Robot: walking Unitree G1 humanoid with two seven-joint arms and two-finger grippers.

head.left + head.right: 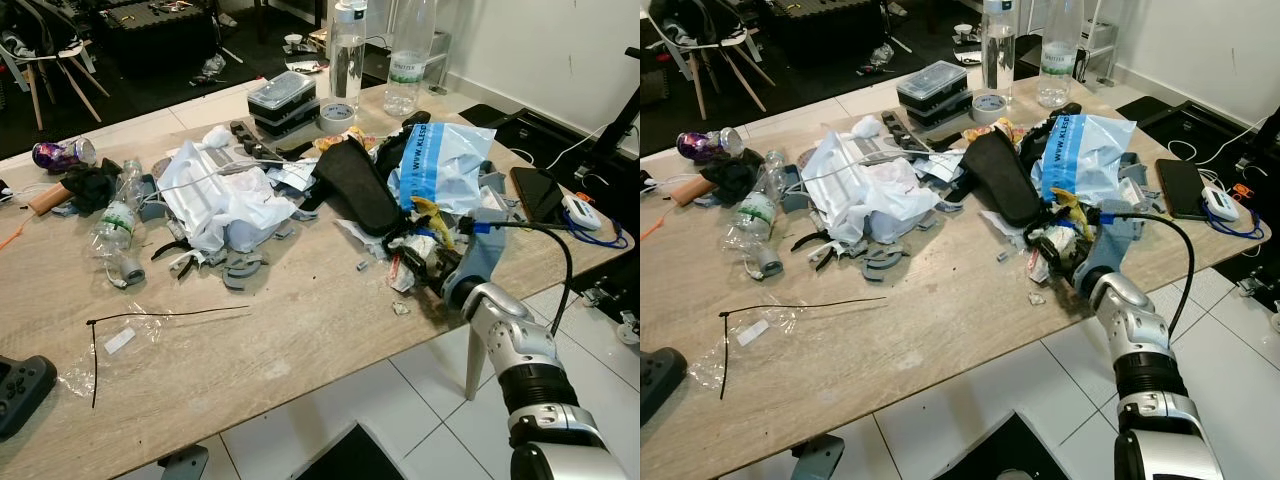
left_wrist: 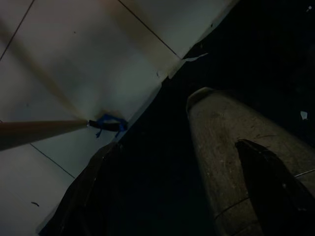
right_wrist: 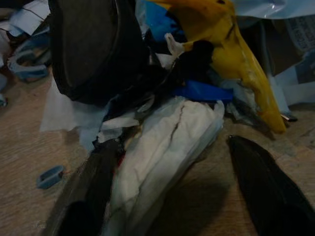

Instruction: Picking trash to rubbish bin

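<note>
Clearly the job is barely begun: the wooden tabletop (image 1: 300,330) carries litter across most of its width. The right hand (image 3: 167,196) reaches into the heap at the right near edge, its two black fingers spread wide on either side of a crumpled white wrapper (image 3: 162,147), not yet closed on it. Just beyond the wrapper lie a yellow plastic wrapper (image 3: 236,44) and a black shoe insole (image 1: 360,185), with a blue-and-white plastic bag (image 1: 440,160) farther right. Left of these sit torn white plastic wrapping (image 1: 225,195), a crushed clear bottle (image 1: 115,225), a crushed can (image 1: 62,153) and a black cable tie (image 1: 150,318). All of it remains to be cleared. The left hand hangs low over the tiled floor (image 2: 88,59), fingers apart, holding nothing.
</note>
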